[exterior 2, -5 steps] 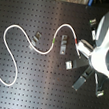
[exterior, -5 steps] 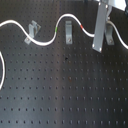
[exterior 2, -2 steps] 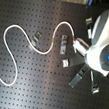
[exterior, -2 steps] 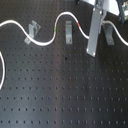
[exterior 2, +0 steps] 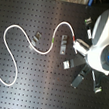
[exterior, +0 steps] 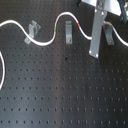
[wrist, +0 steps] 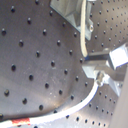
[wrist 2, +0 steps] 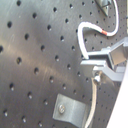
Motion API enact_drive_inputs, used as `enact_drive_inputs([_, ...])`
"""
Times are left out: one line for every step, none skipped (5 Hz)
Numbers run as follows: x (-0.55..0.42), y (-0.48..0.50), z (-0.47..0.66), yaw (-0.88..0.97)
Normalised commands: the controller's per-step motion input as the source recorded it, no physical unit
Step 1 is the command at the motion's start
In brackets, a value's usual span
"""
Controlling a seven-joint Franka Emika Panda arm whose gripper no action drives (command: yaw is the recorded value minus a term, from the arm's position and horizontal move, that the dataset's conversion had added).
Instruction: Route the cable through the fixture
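The white cable (exterior: 46, 42) waves across the back of the black perforated board, with a green band (exterior: 54, 31) and a red band (exterior: 80, 24). The fixture (exterior: 67, 33), a slim upright grey clip, stands under the cable's hump between the two bands; in the second exterior view the fixture (exterior 2: 64, 44) sits inside that arch of cable (exterior 2: 64, 25). My gripper (exterior: 94, 50) is just to the first exterior view's right of the red band. In both wrist views the gripper (wrist: 98, 69) (wrist 2: 95, 67) is shut on the cable (wrist: 81, 30), which runs out of both sides.
The cable lies across the foot of a wider tilted grey clip (exterior: 32, 31) further to the first exterior view's left. A leaning grey clip (exterior: 109, 33) stands right beside the gripper. The arm's white body (exterior 2: 106, 43) hangs over the second exterior view's right. The cable's far loop (exterior 2: 5, 53) sweeps towards the board's edge.
The gripper has shifted slightly to the first exterior view's left with the cable in it. The cable's hump over the fixture has grown taller.
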Motion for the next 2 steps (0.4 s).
enact_drive_inputs([0.014,0.212,0.06,-0.05])
enact_drive_inputs([-0.048,0.021,0.20,0.00])
